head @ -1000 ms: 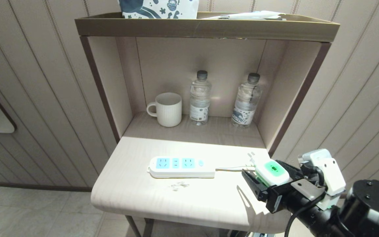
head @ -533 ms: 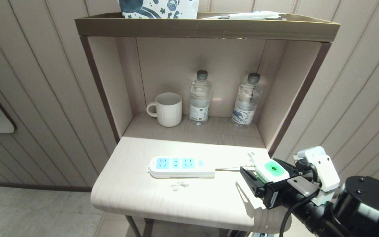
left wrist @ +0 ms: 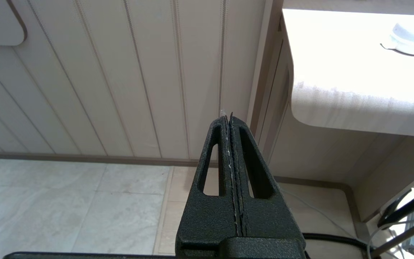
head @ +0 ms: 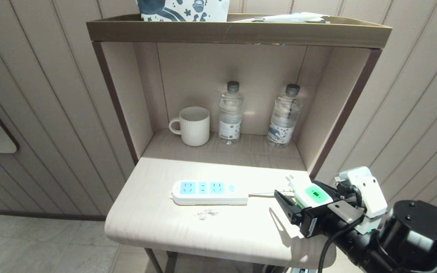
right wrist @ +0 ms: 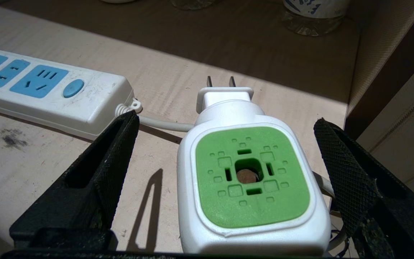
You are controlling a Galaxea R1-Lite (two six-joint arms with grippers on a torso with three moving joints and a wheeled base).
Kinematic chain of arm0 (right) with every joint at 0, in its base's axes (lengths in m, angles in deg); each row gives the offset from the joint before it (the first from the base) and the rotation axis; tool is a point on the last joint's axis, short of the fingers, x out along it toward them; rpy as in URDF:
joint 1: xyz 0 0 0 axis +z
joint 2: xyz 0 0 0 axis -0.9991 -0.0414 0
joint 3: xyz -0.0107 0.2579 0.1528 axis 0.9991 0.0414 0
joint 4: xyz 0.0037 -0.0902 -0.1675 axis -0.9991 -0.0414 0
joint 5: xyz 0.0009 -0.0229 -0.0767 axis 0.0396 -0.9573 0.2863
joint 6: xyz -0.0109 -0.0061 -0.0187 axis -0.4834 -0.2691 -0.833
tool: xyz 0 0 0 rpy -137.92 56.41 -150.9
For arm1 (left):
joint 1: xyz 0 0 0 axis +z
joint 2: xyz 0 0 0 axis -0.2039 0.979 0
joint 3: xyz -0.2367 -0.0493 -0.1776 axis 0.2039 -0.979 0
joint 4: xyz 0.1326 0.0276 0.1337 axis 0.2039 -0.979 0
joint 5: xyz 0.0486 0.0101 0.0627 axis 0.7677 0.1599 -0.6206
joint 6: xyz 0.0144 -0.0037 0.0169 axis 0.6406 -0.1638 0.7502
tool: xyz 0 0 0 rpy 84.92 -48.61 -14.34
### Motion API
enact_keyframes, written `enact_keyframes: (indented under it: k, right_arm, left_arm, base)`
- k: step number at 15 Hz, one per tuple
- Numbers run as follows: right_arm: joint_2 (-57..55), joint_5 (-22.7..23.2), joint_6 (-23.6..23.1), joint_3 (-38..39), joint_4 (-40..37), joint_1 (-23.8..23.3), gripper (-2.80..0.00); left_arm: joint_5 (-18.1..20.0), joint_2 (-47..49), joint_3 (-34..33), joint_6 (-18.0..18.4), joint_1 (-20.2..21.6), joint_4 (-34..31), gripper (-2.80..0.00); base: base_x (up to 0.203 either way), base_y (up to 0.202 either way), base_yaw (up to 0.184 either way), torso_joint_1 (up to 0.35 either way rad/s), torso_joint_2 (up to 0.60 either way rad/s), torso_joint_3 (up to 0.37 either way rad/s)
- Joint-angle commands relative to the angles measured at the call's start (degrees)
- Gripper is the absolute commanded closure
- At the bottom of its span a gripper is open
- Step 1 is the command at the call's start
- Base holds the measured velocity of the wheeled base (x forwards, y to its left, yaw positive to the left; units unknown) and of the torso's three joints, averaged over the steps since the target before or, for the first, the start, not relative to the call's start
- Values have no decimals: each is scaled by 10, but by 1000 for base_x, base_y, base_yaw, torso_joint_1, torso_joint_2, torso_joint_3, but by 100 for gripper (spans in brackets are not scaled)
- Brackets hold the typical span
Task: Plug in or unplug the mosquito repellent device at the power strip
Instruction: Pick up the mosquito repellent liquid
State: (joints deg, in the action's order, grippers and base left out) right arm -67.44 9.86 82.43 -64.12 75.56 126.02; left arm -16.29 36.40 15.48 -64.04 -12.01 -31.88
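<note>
Strip flat mid-bench, sockets empty, cord trailing toward 3 o'clock. Device unplugged at bench's 3 o'clock edge, prongs toward 12. Right gripper released, straddling device without touching. Left gripper clenched, empty, parked off bench. Risk: uneven closing could nudge device onto cord or off the edge.

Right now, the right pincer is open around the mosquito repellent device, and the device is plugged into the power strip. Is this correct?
Not fully. The right pincer is open around the mosquito repellent device, but the device is not plugged in. The right wrist view shows its two prongs bare in the air, apart from the power strip, whose visible sockets are empty.
</note>
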Motion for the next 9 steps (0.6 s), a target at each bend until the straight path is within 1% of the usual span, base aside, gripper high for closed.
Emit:
enact_keyframes:
  k: [1, 4, 5, 9]
  right_arm:
    - [0, -2, -1, -2, 27, -1, -280]
    - [0, -1, -2, -3, 27, -2, -280]
    - [-1, -1, -2, -3, 27, -5, 0]
    - [-2, -1, 0, -2, 27, -8, 0]
  left_arm:
    - [0, 1, 0, 0, 0, 0, 0]
    - [0, 0, 0, 0, 0, 0, 0]
    - [0, 1, 0, 0, 0, 0, 0]
    - [0, 0, 0, 0, 0, 0, 0]
  base:
    - [0, 0, 0, 0, 0, 0]
    - [0, 0, 0, 0, 0, 0]
    - [0, 0, 0, 0, 0, 0]
    - [0, 0, 0, 0, 0, 0]
